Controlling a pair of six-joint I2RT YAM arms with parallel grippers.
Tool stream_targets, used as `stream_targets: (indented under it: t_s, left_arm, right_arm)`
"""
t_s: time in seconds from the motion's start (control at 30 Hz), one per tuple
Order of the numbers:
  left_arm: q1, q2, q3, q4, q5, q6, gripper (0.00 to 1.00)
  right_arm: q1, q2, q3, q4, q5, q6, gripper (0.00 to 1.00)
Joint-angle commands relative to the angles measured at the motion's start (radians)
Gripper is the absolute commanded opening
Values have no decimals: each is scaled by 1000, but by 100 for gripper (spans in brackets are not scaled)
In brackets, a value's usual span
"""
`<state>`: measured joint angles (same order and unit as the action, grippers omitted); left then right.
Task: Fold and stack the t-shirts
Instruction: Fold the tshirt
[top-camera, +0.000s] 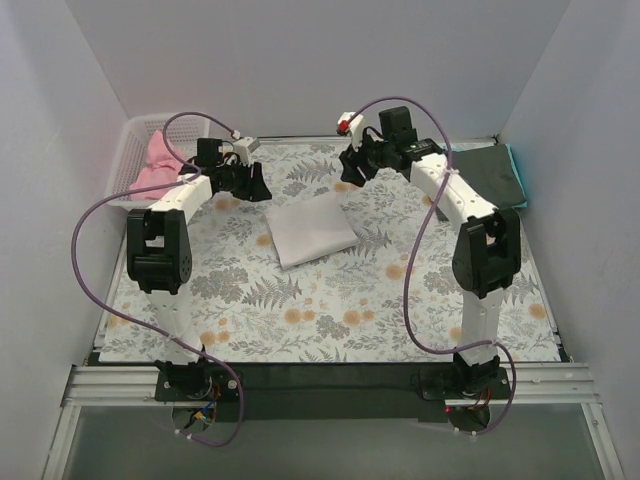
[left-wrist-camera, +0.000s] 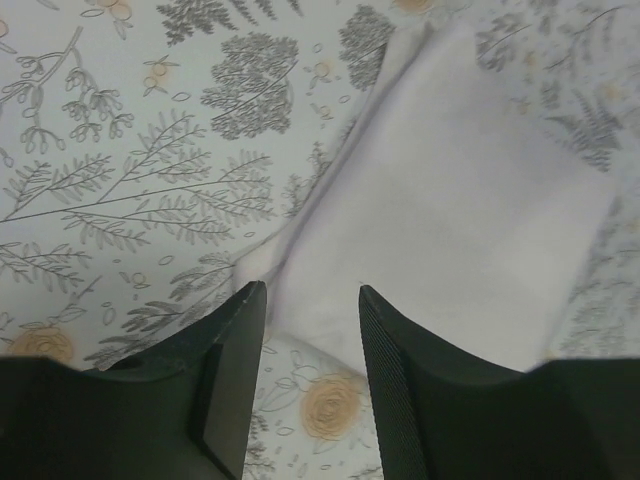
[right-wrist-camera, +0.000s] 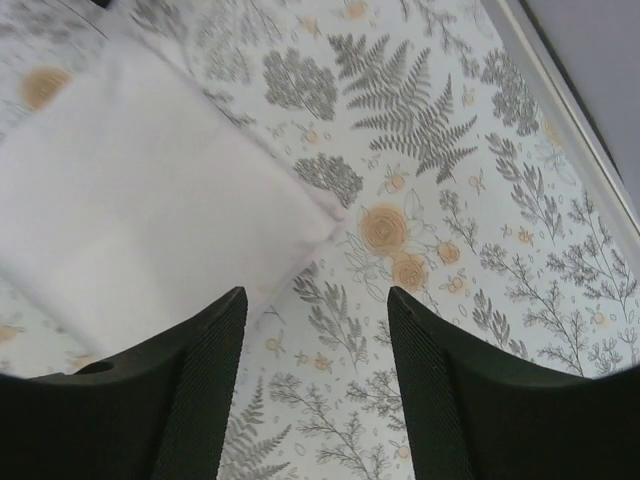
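With left gripper (top-camera: 256, 188) and right gripper (top-camera: 352, 172) released above the white t-shirt (top-camera: 312, 231), I'd pinch its far corners evenly and lift it flat toward the dark t-shirt (top-camera: 488, 178) at two o'clock.

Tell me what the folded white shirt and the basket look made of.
Folded white t-shirt: soft matte cloth, probably knit cotton, judging by its limp rounded edges and faint creases. Basket: likely rigid white plastic, judging by its moulded open lattice wall.

Place: robot lab | cues: white booth walls (top-camera: 300, 60); aluminium base rail (top-camera: 110, 385)
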<state>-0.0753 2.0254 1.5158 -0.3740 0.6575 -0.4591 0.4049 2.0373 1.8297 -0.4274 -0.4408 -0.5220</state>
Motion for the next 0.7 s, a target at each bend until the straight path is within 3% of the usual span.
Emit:
stream_targets:
  t_s: [0.0,0.13,0.23,0.57,0.67]
  left_arm:
    - [-7,-94,1,-11,149,-159,39]
    - [-20,-45,-23,36,180,-321,34]
    - [-20,-18,-77,107,160,-412,33]
    - [9,122,-63,113,59,-417,33]
    - [26,183,1,23,19,-369,34]
  right_arm:
    - [3,-83,-50,-62,-174,117,52]
    - [2,-60,-133,-100,-376,206,40]
    - [2,-29,-204,-99,-456,238,37]
    - [-11,161,-224,-66,-451,263,34]
    - [-12,155,-227,-71,-437,246,36]
